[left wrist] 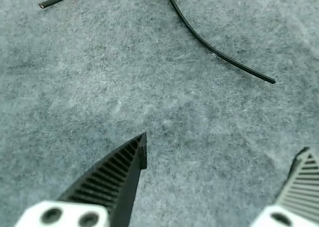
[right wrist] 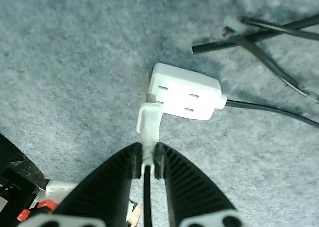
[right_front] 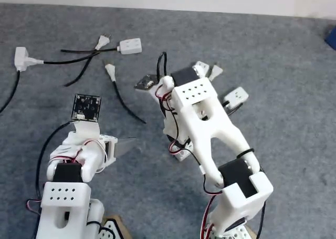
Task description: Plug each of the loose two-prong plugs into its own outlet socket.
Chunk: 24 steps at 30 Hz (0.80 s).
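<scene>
Two-prong plug [right wrist: 149,122], small and white, is pinched tight by its back end in the right jaws. Its front touches the edge of a white outlet socket [right wrist: 187,92] lying on the grey table [right wrist: 75,62]. I think the plug is light and hard, and its black cord [right wrist: 146,187] is bendy, so hold the hard body. The socket looks light too and may slide when pushed. The left jaws hang wide apart over bare table, holding nothing.

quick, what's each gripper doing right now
left gripper: open, holding nothing
right gripper: closed on the white plug, right beside the outlet
</scene>
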### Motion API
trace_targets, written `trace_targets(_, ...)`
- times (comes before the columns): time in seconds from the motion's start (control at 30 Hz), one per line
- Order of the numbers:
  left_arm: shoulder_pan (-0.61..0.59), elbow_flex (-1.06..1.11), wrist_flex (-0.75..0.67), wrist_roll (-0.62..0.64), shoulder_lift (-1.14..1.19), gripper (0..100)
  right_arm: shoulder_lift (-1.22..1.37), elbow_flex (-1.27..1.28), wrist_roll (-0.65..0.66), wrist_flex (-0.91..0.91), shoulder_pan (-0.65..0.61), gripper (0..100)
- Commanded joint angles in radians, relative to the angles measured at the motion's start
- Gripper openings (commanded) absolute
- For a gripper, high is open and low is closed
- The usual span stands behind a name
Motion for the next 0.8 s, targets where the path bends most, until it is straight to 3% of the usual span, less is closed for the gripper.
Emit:
trace_targets(0.0,-0.012,-0.005,-0.02,-0.005,-0.004,43,-0.01,-0.041,-0.014,-0.002,-0.01,0.7)
trace_targets(0.77,-0.012,-0.005,-0.02,-0.005,-0.004,44,0.096,-0.176,-0.009,0.015,0.031,0.7)
